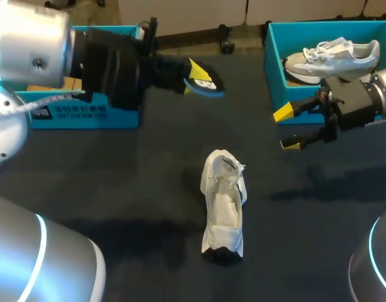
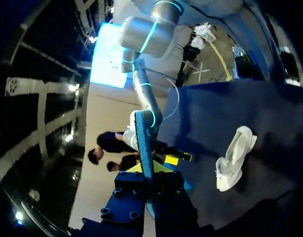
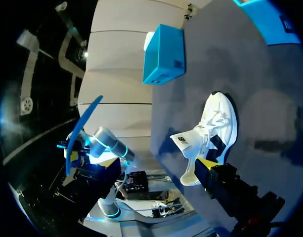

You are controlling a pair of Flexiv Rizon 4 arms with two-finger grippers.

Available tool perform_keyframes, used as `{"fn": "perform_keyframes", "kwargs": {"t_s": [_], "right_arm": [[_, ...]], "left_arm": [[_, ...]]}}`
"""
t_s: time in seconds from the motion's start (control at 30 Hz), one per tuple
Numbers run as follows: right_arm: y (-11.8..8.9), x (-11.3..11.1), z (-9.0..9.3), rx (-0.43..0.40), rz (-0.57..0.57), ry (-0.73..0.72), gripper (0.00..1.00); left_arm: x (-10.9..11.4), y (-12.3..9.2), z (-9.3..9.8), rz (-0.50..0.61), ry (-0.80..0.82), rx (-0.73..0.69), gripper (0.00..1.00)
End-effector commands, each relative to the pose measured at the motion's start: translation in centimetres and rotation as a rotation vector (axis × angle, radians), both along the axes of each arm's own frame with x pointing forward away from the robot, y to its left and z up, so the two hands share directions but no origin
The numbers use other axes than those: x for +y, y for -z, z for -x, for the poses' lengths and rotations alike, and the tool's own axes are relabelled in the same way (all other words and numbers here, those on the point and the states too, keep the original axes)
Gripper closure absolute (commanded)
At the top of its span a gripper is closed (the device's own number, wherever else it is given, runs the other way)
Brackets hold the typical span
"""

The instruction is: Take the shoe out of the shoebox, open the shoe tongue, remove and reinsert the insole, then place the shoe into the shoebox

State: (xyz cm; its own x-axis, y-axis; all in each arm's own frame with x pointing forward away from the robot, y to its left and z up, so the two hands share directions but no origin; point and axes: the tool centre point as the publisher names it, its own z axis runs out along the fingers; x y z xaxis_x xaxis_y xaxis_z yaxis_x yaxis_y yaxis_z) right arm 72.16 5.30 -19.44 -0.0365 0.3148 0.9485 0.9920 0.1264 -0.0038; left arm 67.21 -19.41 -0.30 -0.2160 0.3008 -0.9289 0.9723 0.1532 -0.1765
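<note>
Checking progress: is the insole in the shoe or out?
Out: the left gripper holds the blue insole, apart from the white shoe.

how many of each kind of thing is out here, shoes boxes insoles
shoes: 2, white shoe on the table, grey shoe in right shoebox
shoeboxes: 2, right shoebox, left shoebox
insoles: 1, blue insole in left claw
total: 5

The shoe [image 1: 223, 204] is lying mid-desk [image 1: 136, 170], well apart from both boxes; the left box [image 1: 85, 114] is sitting at the far left; the right box [image 1: 274, 53] is sitting at the far right, a second shoe [image 1: 331, 55] lying in it; the left claw [image 1: 194, 74] is hanging between the boxes, behind the shoe, gripping the insole [image 1: 208, 86]; the right claw [image 1: 286, 129] is hovering just before the right box, fingers apart.
</note>
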Motion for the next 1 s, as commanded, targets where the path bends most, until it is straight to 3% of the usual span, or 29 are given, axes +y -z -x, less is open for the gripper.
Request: {"fn": "perform_keyframes", "kwargs": {"t_s": [0.03,0.3,0.37,0.47,0.5,0.57,0.6,0.7,0.83,1.0], "right_arm": [[0.0,0.1,0.0,-0.001,0.002,0.001,0.00],[0.0,0.1,0.0,-0.001,0.002,0.001,0.00],[0.0,0.1,0.0,-0.001,0.002,0.001,0.00],[0.0,0.1,0.0,-0.001,0.002,0.001,0.00],[0.0,0.1,0.0,-0.001,0.002,0.001,0.00],[0.0,0.1,0.0,-0.001,0.002,0.001,0.00],[0.0,0.1,0.0,-0.001,0.002,0.001,0.00],[0.0,0.1,0.0,-0.001,0.002,0.001,0.00],[0.0,0.1,0.0,-0.001,0.002,0.001,0.00],[0.0,0.1,0.0,-0.001,0.002,0.001,0.00]], "left_arm": [[0.1,1.3,-0.1,0.088,0.031,-0.072,1.00],[-0.4,1.7,0.4,0.083,0.043,-0.096,1.00],[-1.4,3.8,1.4,0.056,0.080,-0.156,1.00],[-2.0,6.7,1.3,0.021,0.012,-0.232,1.00],[-2.0,7.4,1.4,0.086,0.014,-0.240,1.00],[-2.5,8.6,1.4,0.053,0.003,-0.277,1.00],[-2.4,9.1,1.3,0.125,0.006,-0.286,1.00],[-2.3,10.2,0.9,0.177,0.000,-0.320,1.00],[-2.4,12.4,-0.6,0.257,0.019,-0.291,1.00],[-2.4,12.4,-0.6,0.257,0.019,-0.291,1.00]]}}
